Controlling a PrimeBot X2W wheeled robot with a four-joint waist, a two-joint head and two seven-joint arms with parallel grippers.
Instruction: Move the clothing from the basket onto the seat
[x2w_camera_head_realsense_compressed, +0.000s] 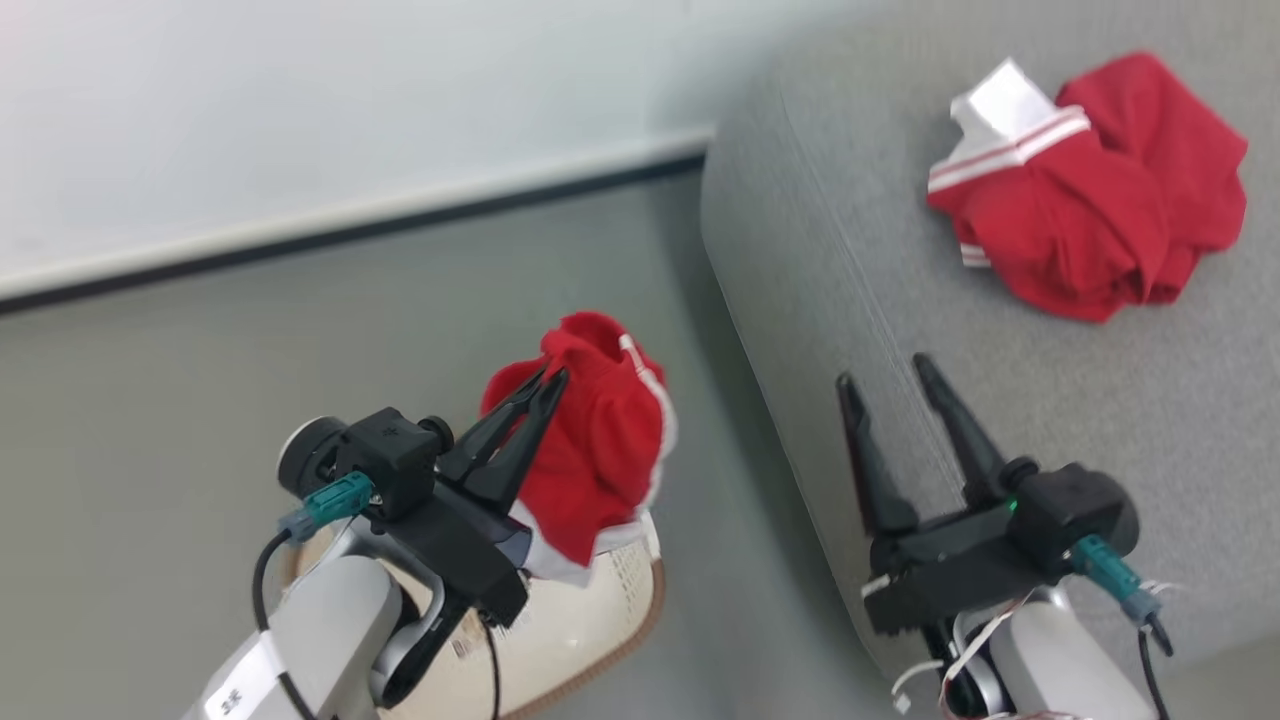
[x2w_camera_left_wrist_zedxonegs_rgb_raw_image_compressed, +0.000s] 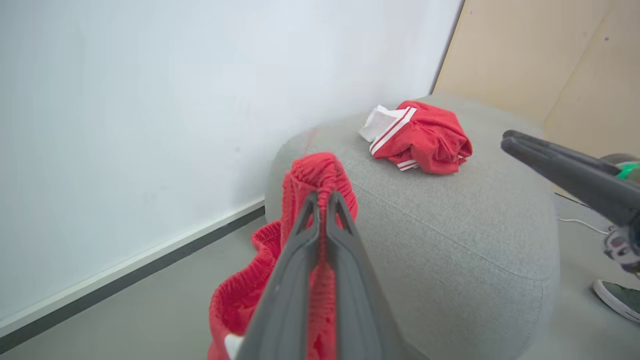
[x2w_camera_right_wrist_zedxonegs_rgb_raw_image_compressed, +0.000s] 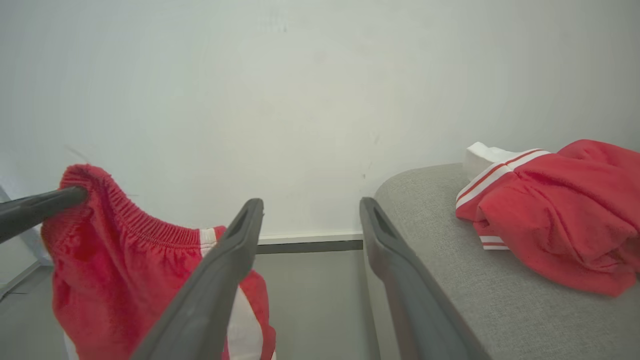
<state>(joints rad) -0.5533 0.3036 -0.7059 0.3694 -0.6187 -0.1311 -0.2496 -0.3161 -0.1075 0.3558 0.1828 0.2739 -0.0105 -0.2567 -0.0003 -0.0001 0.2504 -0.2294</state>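
Observation:
My left gripper (x2w_camera_head_realsense_compressed: 548, 382) is shut on the elastic waistband of a red garment (x2w_camera_head_realsense_compressed: 600, 440) with white stripe trim, which hangs above the cream basket (x2w_camera_head_realsense_compressed: 590, 630) at the lower left. The left wrist view has the same waistband (x2w_camera_left_wrist_zedxonegs_rgb_raw_image_compressed: 320, 175) pinched between the fingers. A second red and white garment (x2w_camera_head_realsense_compressed: 1090, 190) lies crumpled on the grey seat (x2w_camera_head_realsense_compressed: 850, 270) at the upper right. My right gripper (x2w_camera_head_realsense_compressed: 885, 375) stands open over the seat's near edge, nothing between its fingers. In the right wrist view the hanging garment (x2w_camera_right_wrist_zedxonegs_rgb_raw_image_compressed: 115, 265) is at the left and the lying one (x2w_camera_right_wrist_zedxonegs_rgb_raw_image_compressed: 555, 215) at the right.
A white wall (x2w_camera_head_realsense_compressed: 300, 110) with a dark baseboard (x2w_camera_head_realsense_compressed: 350, 230) runs behind grey floor (x2w_camera_head_realsense_compressed: 150, 400). A beige panel (x2w_camera_left_wrist_zedxonegs_rgb_raw_image_compressed: 540, 50) stands beyond the seat. A shoe (x2w_camera_left_wrist_zedxonegs_rgb_raw_image_compressed: 617, 297) shows on the floor at the seat's far side.

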